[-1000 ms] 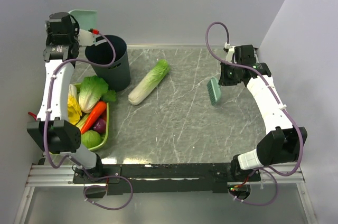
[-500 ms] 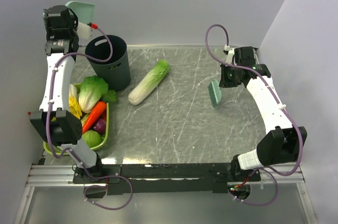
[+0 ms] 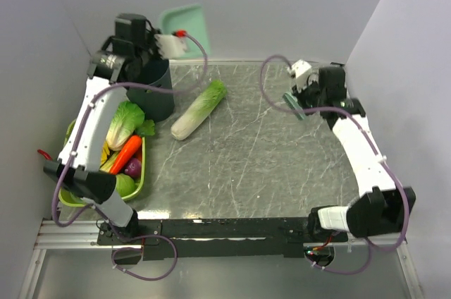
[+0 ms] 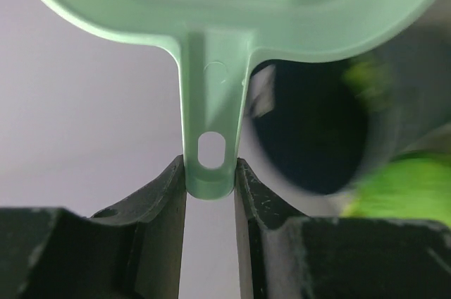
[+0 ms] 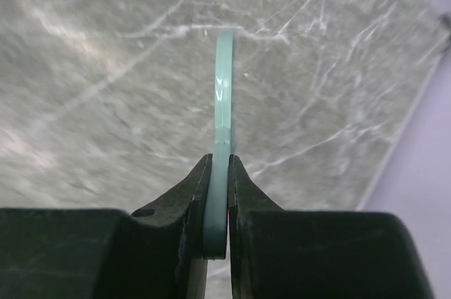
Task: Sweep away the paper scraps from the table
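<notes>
My left gripper (image 3: 166,44) is shut on the handle of the teal dustpan (image 3: 184,22), held high beyond the table's back edge, just right of the dark bin (image 3: 152,92). In the left wrist view the dustpan (image 4: 232,3) handle sits pinched in that gripper (image 4: 210,168), with the bin's mouth (image 4: 310,130) blurred behind. My right gripper (image 3: 304,94) is shut on the teal hand brush (image 3: 292,101) above the table (image 3: 246,151) at the back right. The brush (image 5: 224,101) shows edge-on in the right gripper (image 5: 219,165). No paper scraps show on the table.
A long pale-green cabbage (image 3: 199,108) lies slantwise right of the bin. A lime-green tray (image 3: 139,172) with lettuce, a carrot and other vegetables sits at the left edge. Walls close in on the left, back and right.
The left arm has swung the dustpan rightward, from behind and left of the bin to its upper right. The right arm has drawn the brush toward the back and turned it.
</notes>
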Controlling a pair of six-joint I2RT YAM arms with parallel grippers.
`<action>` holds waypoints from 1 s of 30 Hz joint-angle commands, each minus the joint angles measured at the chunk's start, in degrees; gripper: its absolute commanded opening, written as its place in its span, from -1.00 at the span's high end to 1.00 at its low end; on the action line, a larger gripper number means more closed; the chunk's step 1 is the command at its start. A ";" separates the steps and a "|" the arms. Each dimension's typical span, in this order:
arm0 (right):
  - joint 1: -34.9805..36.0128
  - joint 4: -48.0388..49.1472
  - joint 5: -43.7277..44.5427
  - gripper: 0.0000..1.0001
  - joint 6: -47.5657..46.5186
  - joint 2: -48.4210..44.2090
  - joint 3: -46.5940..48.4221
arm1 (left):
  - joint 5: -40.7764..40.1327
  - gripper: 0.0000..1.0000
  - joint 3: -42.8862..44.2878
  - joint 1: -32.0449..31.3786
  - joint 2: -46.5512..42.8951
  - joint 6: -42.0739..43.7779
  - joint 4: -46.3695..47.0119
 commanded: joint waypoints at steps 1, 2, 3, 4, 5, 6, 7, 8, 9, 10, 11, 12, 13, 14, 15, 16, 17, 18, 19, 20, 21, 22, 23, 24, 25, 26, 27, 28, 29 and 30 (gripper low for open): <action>1.05 15.35 -3.08 1.00 -25.99 -9.66 -11.70 | 10.19 0.98 -6.04 -7.43 -5.58 -11.23 -8.37; 1.23 20.16 -3.95 1.00 -28.49 -11.07 -14.25 | 12.46 0.98 -7.46 -8.50 -5.58 -12.72 -9.25; 1.23 21.95 -4.57 1.00 -30.95 -13.52 -18.89 | 13.35 0.98 -8.87 -9.30 -5.41 -16.65 -9.87; 1.32 24.32 -4.84 1.00 -35.41 -14.76 -21.11 | 15.28 0.98 -11.32 -10.18 -5.14 -18.86 -10.74; 1.40 26.52 -5.01 1.00 -37.37 -15.91 -26.01 | 19.56 0.98 -12.73 -10.45 -4.79 -23.24 -11.10; 1.40 31.50 -5.54 1.00 -38.96 -18.27 -28.32 | 21.17 0.98 -14.14 -10.62 -4.09 -25.11 -11.45; 1.49 33.38 -5.98 1.00 -41.58 -19.16 -30.43 | 22.58 0.98 -17.11 -11.15 -3.56 -26.87 -11.45; 1.41 34.96 -6.16 1.00 -42.92 -20.13 -34.45 | 23.46 0.98 -18.62 -11.50 -3.12 -29.58 -11.45; 1.40 39.24 -6.59 1.00 -44.15 -21.53 -36.67 | 25.21 0.98 -20.90 -11.94 -1.99 -30.65 -11.37; 1.40 41.29 -6.77 1.00 -46.42 -22.07 -38.78 | 25.40 0.99 -22.05 -13.25 -1.45 -31.62 -10.50; 1.40 43.48 -7.03 1.00 -47.32 -22.51 -42.54 | 25.14 0.98 -23.37 -14.13 -0.93 -33.54 -9.27; 1.40 45.07 -7.30 1.00 -47.93 -23.21 -44.23 | 24.18 0.98 -25.12 -15.01 0.38 -34.26 -8.65; 1.40 47.87 -7.56 1.00 -49.33 -23.39 -45.82 | 24.17 0.98 -25.49 -16.67 1.09 -34.79 -8.38; 1.40 49.03 -7.56 1.00 -50.04 -23.56 -48.62 | 24.35 0.98 -25.75 -17.38 1.97 -36.01 -7.60; 1.40 50.17 -7.56 1.00 -51.44 -24.00 -49.95 | 24.35 0.98 -26.28 -17.91 3.81 -36.89 -7.07; 1.40 52.97 -7.48 1.00 -52.24 -24.18 -51.44 | 24.09 0.98 -26.28 -19.14 4.96 -37.77 -6.63; 1.40 54.47 -7.21 1.00 -53.12 -24.27 -54.42 | 24.00 0.98 -25.76 -19.76 6.45 -38.83 -7.84; 1.40 56.67 -7.13 1.00 -55.04 -24.53 -56.01 | 23.91 0.98 -24.63 -20.29 9.51 -39.45 -8.37; 1.40 59.82 -7.04 1.00 -56.28 -24.79 -57.59 | 23.74 0.98 -24.09 -20.90 11.02 -40.24 -8.81; 1.40 61.16 -7.21 1.00 -57.51 -24.97 -60.48 | 23.82 0.98 -23.39 -21.08 12.42 -41.72 -9.34; 1.32 62.21 -7.30 1.00 -59.52 -25.84 -61.90 | 24.08 0.98 -22.51 -21.08 14.70 -42.61 -9.87; 1.40 63.09 -7.39 1.00 -60.41 -26.37 -63.14 | 24.43 0.98 -22.42 -21.08 15.33 -43.40 -9.70; 1.49 64.06 -7.65 1.00 -61.03 -27.51 -65.32 | 24.52 0.98 -22.85 -21.00 15.69 -44.80 -9.09; 1.41 63.90 -7.74 1.00 -61.82 -28.22 -66.13 | 24.61 0.98 -23.81 -21.08 15.78 -45.42 -7.86; 1.40 63.37 -7.74 1.00 -61.91 -29.01 -66.74 | 24.61 0.98 -24.26 -21.08 15.78 -46.04 -6.98; 1.40 61.54 -8.09 1.00 -61.91 -30.84 -67.62 | 24.70 0.98 -24.61 -21.08 15.87 -47.00 -6.71; 1.40 60.22 -8.26 1.00 -61.83 -31.90 -67.89 | 24.70 0.98 -25.14 -21.08 16.39 -47.27 -6.19; 1.40 58.81 -8.61 1.00 -61.83 -32.87 -68.15 | 24.61 0.98 -25.40 -21.08 16.65 -47.62 -5.92; 1.32 56.45 -9.23 1.00 -61.83 -34.97 -68.68 | 24.53 0.98 -25.75 -21.00 17.01 -48.06 -5.57; 1.40 55.47 -9.49 1.00 -61.91 -36.04 -69.03 | 24.53 0.98 -26.54 -21.08 17.18 -48.15 -4.70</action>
